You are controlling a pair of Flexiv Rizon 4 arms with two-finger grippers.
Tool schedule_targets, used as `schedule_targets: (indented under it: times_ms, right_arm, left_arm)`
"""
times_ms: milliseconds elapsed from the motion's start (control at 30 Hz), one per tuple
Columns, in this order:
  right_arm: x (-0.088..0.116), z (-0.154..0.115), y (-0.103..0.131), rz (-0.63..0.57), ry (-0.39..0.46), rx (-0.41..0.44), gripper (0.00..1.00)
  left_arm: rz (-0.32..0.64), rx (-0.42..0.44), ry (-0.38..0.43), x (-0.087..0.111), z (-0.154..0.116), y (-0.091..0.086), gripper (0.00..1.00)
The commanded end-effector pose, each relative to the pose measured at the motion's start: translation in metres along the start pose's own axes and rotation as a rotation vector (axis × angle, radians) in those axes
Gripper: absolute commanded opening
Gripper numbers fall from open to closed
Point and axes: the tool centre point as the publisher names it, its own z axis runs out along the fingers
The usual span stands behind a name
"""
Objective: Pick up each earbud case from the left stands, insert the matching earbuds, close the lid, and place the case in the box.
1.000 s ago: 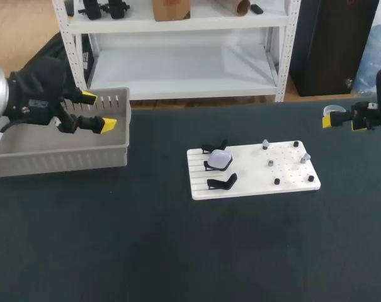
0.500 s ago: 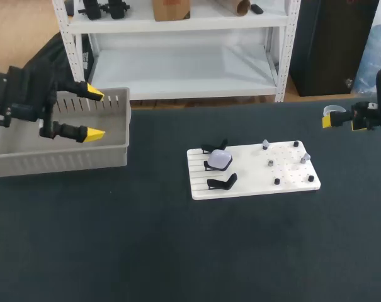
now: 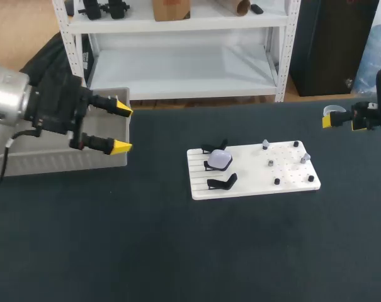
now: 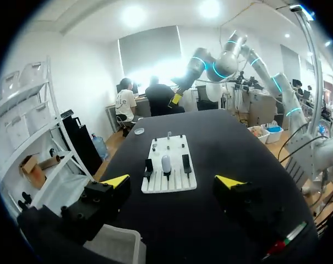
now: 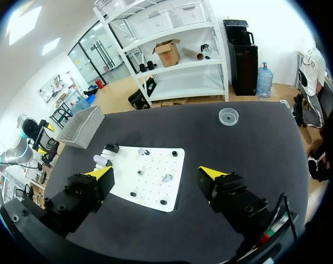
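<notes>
- Grey box [image 3: 51, 160] at the counter's [image 3: 177, 251] far left; its inside is mostly hidden behind the left arm [image 3: 14, 104].
- Pale case [image 3: 220, 158] rests on the board's [image 3: 284, 179] middle stand [image 3: 209, 165], mid-counter.
- Left pincer [image 3: 122, 128] is wide and empty at the box's right wall.
- Right pincer [image 5: 155, 173] is wide and empty, far right.

My left arm [image 3: 4, 104], at nine o'clock, is a silver cylinder with a thin black cable [image 3: 2, 157]. The left tool [image 3: 122, 129] is black with yellow wedge tips. The right tool [image 3: 342, 122], at three o'clock, is also black and yellow-tipped.
</notes>
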Motion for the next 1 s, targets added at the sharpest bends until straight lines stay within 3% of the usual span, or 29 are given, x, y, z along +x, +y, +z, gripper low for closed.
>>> schedule_targets:
  times_ms: [33, 367, 433, 1000]
  right_arm:
    - [0.000, 0.000, 0.000, 0.000, 0.001, 0.001, 1.00]
    - [0.000, 0.000, 0.000, 0.000, 0.001, 0.001, 1.00]
    - [0.000, 0.000, 0.000, 0.000, 0.001, 0.001, 1.00]
    - [0.000, 0.000, 0.000, 0.000, 0.001, 0.001, 1.00]
  left_arm:
    - [-0.007, -0.030, -0.004, -0.003, 0.032, -0.006, 1.00]
    - [-0.057, -0.028, -0.018, 0.017, 0.103, 0.007, 1.00]
    - [-0.073, 0.015, -0.019, 0.017, 0.116, 0.008, 1.00]
    - [-0.073, 0.015, -0.019, 0.017, 0.116, 0.008, 1.00]
